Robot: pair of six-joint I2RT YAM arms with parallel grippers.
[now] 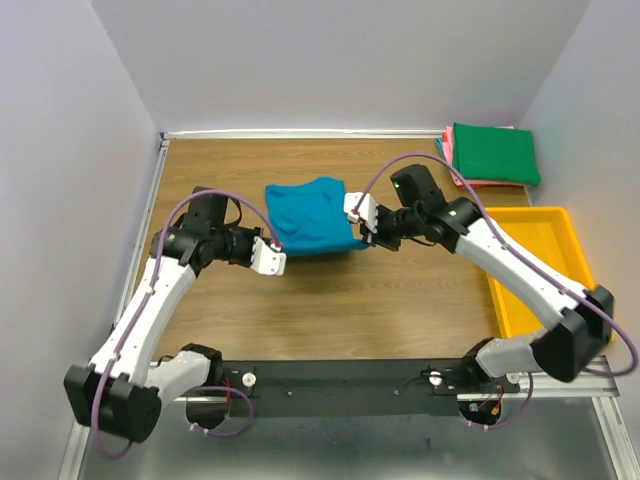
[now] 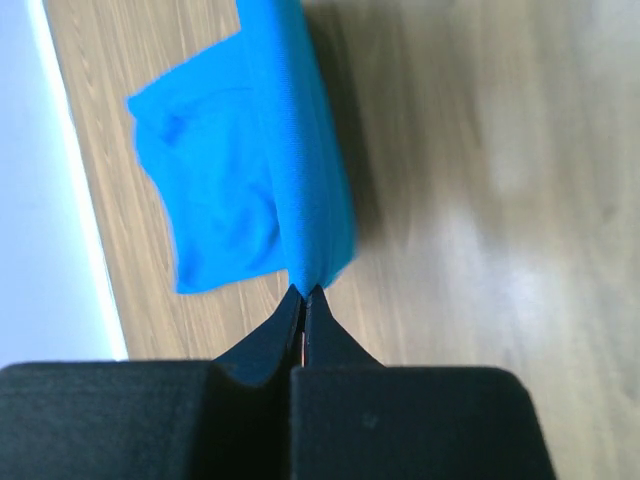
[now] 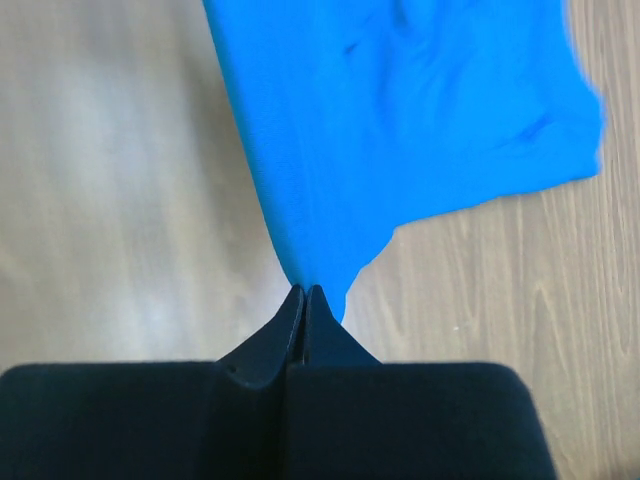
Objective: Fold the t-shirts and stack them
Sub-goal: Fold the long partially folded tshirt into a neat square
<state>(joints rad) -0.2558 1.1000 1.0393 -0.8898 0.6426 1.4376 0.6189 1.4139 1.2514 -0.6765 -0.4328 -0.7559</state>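
From the top view I see the teal-blue t-shirt bunched in the middle of the table, strung between my two arms. The left gripper is at its near left corner and the right gripper at its near right corner. That view also shows the jaws. In the left wrist view the left gripper is clenched, pinching a folded edge of the teal-blue t-shirt, which casts a shadow on the wood. The right wrist view shows the right gripper likewise clamped on a corner of the teal-blue t-shirt. Only the overhead shows the far right corner, where a dark green t-shirt lies folded on pink t-shirts, with the yellow tray nearer to me.
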